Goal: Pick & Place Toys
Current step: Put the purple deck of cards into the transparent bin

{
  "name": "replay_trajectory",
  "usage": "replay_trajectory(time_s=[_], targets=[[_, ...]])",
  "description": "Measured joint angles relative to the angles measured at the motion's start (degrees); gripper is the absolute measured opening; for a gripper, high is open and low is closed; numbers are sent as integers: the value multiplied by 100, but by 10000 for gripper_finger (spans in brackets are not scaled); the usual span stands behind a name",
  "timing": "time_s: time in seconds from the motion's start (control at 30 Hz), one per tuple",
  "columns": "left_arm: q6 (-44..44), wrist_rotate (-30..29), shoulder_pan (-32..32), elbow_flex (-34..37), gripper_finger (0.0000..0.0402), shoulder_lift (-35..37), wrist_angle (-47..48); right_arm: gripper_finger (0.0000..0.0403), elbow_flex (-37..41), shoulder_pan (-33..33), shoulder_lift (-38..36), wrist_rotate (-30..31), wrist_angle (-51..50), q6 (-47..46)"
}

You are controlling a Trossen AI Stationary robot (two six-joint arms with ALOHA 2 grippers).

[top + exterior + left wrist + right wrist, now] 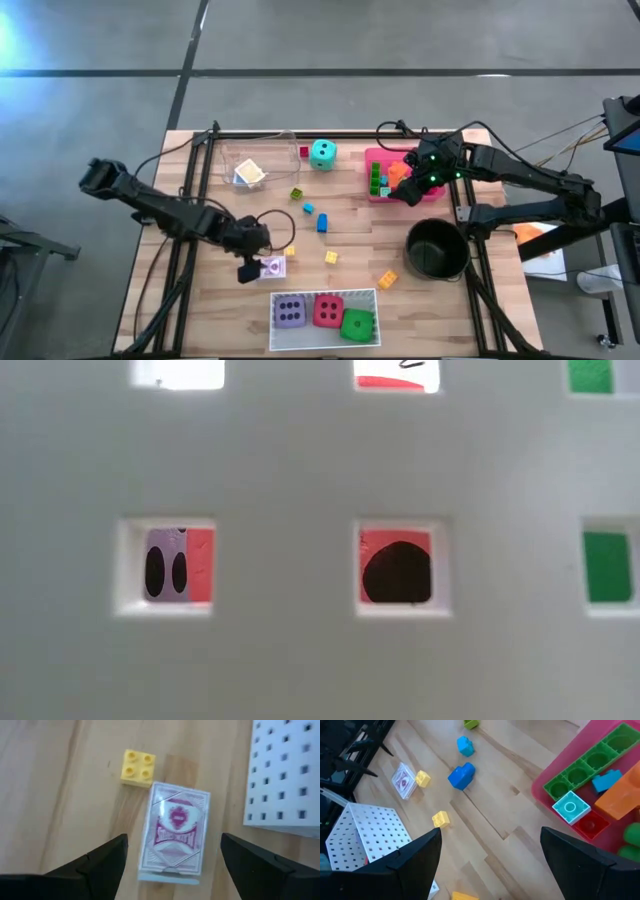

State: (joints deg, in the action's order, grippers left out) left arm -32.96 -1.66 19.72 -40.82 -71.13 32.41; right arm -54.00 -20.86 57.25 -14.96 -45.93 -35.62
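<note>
Because the card pack (175, 832) lies flat on the tabletop (60, 795) between the spread fingers of the left end effector (172, 862), treat it as the thing in hand: it sits just beside a small yellow block (137, 767), and the white perforated tray (285, 770) stands near its other side. Expect a light, stiff, box-shaped item with a glossy face, likely slippery under the pads; it should tolerate a firm pinch but will probably skid if you press on its printed face. Take hold across the two long edges, low enough to catch the side walls, and keep the fingers clear of the yellow block so that it is not dragged along. In the high view the pack (271, 266) lies near the left end effector (250, 262), just above the white perforated tray (278, 318), which holds the purple die (291, 312), the red die (328, 311) and the green die (357, 324). Those dice are judged soft and compressible, so a mid-body grasp suits them. The teal die (322, 153) stands well apart, near the far edge. The right end effector (415, 183) hangs released, fingers wide and grasping nothing, over the pink tray (372, 192) of blocks.
</note>
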Motion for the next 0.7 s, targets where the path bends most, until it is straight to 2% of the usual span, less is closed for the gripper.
replay_trajectory(time_s=[0.17,0.23,0.5,0.7], targets=[[78,-893,607,20,319,-114,-119,329,0,0,0,14,0,-1],[80,-1068,799,82,319,-233,-228,329,0,0,-2,37,2,-15],[-31,-841,993,149,320,-563,-732,329,0,2,-2,104,-4,-28],[-178,-641,986,188,320,-564,-714,329,0,2,-4,118,-9,-42]])
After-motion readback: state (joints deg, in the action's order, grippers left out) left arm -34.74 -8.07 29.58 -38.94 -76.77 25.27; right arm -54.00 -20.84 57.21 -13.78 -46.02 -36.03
